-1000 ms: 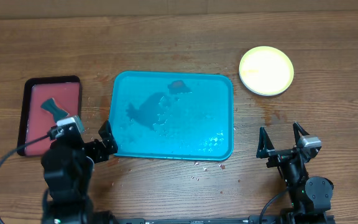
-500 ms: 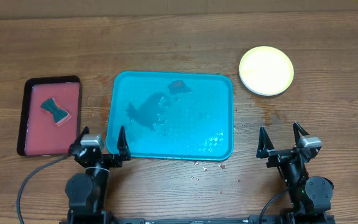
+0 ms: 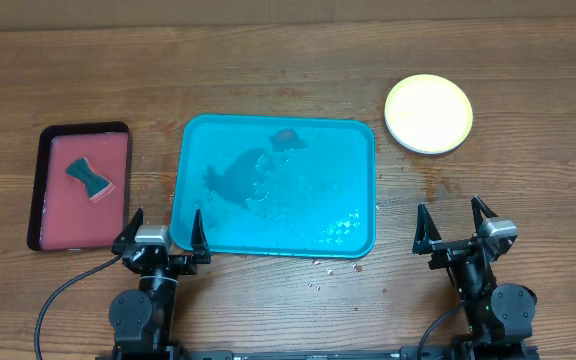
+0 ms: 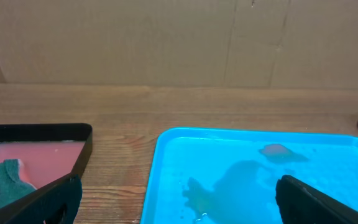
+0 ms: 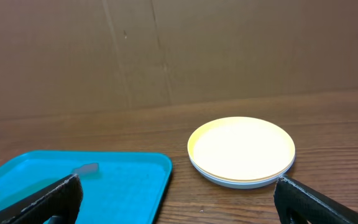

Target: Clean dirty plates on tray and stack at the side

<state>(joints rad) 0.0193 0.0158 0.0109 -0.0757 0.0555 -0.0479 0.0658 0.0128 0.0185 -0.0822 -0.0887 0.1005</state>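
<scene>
The plates (image 3: pixel 428 113) stand stacked on the table at the back right, the yellow-green rimmed one on top, its white centre clean; they also show in the right wrist view (image 5: pixel 241 150). The turquoise tray (image 3: pixel 360 185) lies in the middle with no plate on it, only wet smears (image 3: pixel 240 177); it also shows in the left wrist view (image 4: pixel 166 162). My left gripper (image 3: pixel 162 232) is open and empty at the tray's front left corner. My right gripper (image 3: pixel 457 226) is open and empty, in front of the plates, right of the tray.
A black-rimmed tray (image 3: pixel 38 190) with pink-red liquid lies at the left and holds a teal sponge (image 3: pixel 90 177). Small crumbs and wet spots (image 3: pixel 320 272) lie on the wood by the turquoise tray's front edge. A cardboard wall stands behind the table.
My left arm has drawn back from the pink tray and settled above the turquoise tray's front left corner. The sponge now lies uncovered in the pink tray. The right arm has not moved.
</scene>
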